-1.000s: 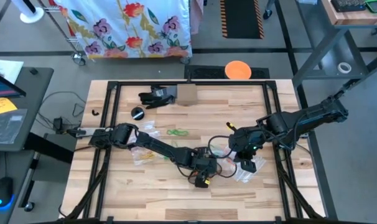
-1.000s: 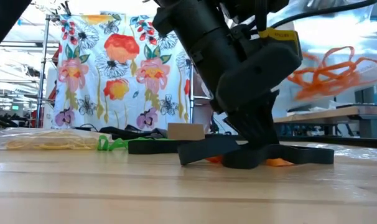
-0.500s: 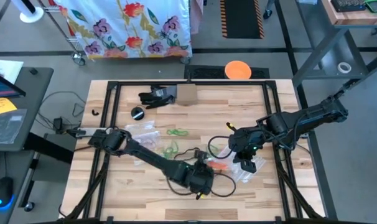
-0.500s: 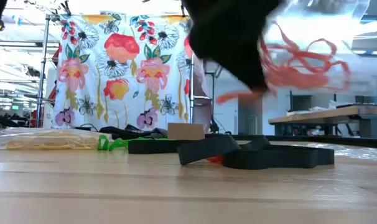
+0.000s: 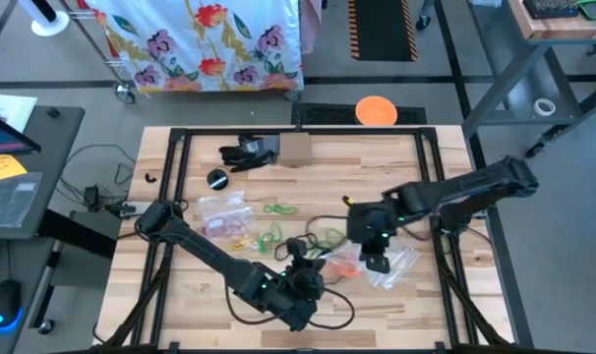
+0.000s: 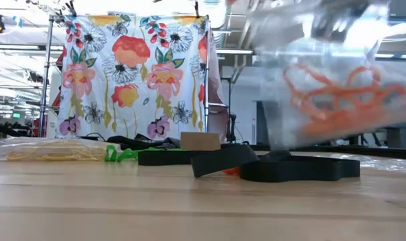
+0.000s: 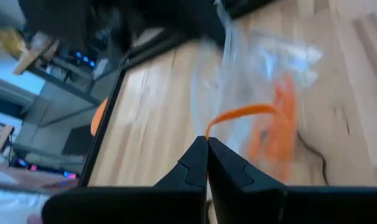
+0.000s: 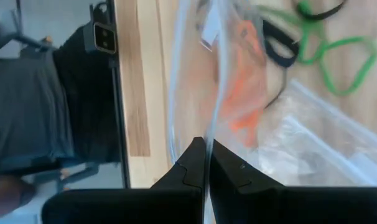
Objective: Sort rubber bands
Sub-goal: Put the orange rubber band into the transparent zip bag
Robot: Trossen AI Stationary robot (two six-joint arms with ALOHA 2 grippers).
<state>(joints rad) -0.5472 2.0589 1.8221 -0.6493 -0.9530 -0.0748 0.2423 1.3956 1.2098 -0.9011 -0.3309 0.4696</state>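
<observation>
Left pincer point(image 7: 207, 163) is pressed together on one thin orange band point(image 7: 241, 116) that arcs up from the tips, lower centre of the high view. Right pincer point(image 8: 207, 163) is pressed together, pinching the edge of a clear bag point(image 6: 330, 87); the bag hangs above the counter point(image 5: 180, 295) with a tangle of orange rubber bands point(image 6: 337, 100) inside, upper right of the low view. More orange bands point(image 5: 342, 264) lie mid-counter between the two arms. Green bands point(image 5: 276, 209) are loose loops left of centre, more point(image 8: 338, 53) beside a black one. Yellow bands point(image 6: 52, 152) sit bagged at the low view's left.
</observation>
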